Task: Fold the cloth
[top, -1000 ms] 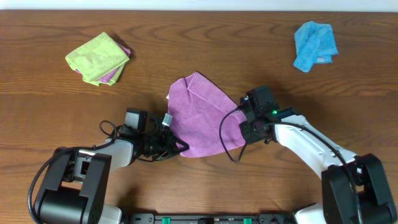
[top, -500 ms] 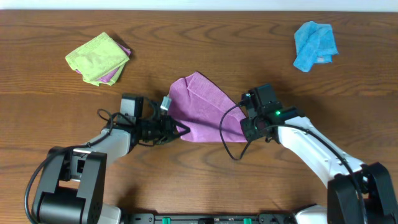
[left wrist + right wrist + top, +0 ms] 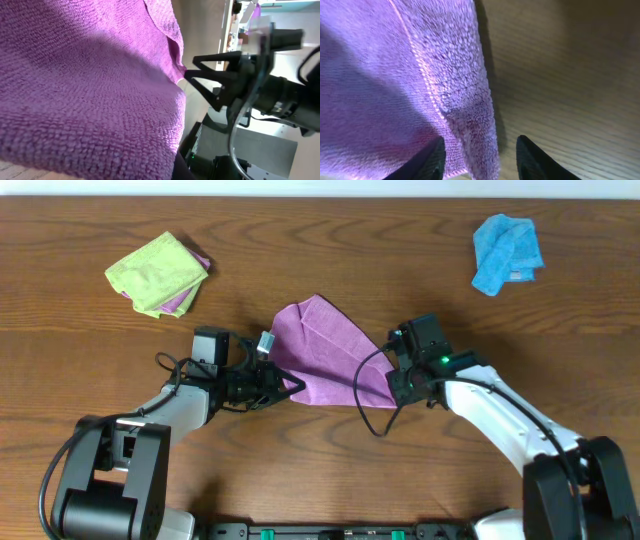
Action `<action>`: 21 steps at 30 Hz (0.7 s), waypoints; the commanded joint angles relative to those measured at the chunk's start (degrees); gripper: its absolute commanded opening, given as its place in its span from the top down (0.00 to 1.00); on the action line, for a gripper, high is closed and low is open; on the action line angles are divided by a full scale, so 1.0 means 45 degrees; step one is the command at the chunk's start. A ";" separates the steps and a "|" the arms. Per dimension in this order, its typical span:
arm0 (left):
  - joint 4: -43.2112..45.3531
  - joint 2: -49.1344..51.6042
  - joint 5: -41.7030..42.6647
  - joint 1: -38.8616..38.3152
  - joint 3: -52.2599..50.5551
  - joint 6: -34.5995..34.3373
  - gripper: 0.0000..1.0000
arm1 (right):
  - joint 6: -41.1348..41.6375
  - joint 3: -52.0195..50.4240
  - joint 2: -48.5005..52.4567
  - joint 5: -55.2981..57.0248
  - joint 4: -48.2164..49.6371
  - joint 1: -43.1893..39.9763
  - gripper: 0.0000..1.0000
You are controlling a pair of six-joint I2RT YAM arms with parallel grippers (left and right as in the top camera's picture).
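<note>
The purple cloth (image 3: 322, 352) lies bunched at the table's middle, its far corner on the wood. My left gripper (image 3: 292, 387) is shut on the cloth's near left corner, and the fabric stretches taut from it. In the left wrist view the cloth (image 3: 90, 85) fills about the left half of the frame and only one dark finger (image 3: 182, 171) shows under its edge. My right gripper (image 3: 394, 383) stands at the cloth's right edge. In the right wrist view it (image 3: 480, 157) is open, with the cloth's hemmed edge (image 3: 470, 120) hanging loose between the fingers, close to the left one.
A lime-green cloth (image 3: 155, 272) lies at the far left with a bit of purple fabric (image 3: 186, 301) under it. A bright blue cloth (image 3: 507, 252) lies at the far right. Bare wood (image 3: 570, 75) shows to the right of the right gripper.
The left gripper has moved away from the table's front edge, drawing the cloth's near corner up with it. The right gripper's jaws are closing on the cloth's edge.
</note>
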 commanded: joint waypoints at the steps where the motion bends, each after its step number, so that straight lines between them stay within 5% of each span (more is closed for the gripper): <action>1: -0.0034 -0.0097 0.0248 0.0068 0.0155 0.0034 0.94 | -0.0136 0.0189 0.0432 0.0068 0.0005 -0.0112 0.58; 8: -0.0034 -0.0097 0.0248 0.0068 0.0155 0.0034 0.94 | -0.0131 0.0189 0.0656 0.0019 0.0039 -0.0112 0.58; 11: -0.0034 -0.0097 0.0248 0.0068 0.0155 0.0034 0.94 | -0.0131 0.0185 0.0665 0.0019 0.0097 -0.0112 0.81; 15: -0.0034 -0.0097 0.0248 0.0068 0.0155 0.0034 0.94 | -0.0087 0.0189 0.0665 -0.0131 0.0136 -0.0112 0.96; 21: 0.0243 -0.0097 0.0355 0.0223 0.0311 -0.0777 0.94 | 0.0865 0.0583 0.0350 -0.0418 0.0000 -0.0112 0.99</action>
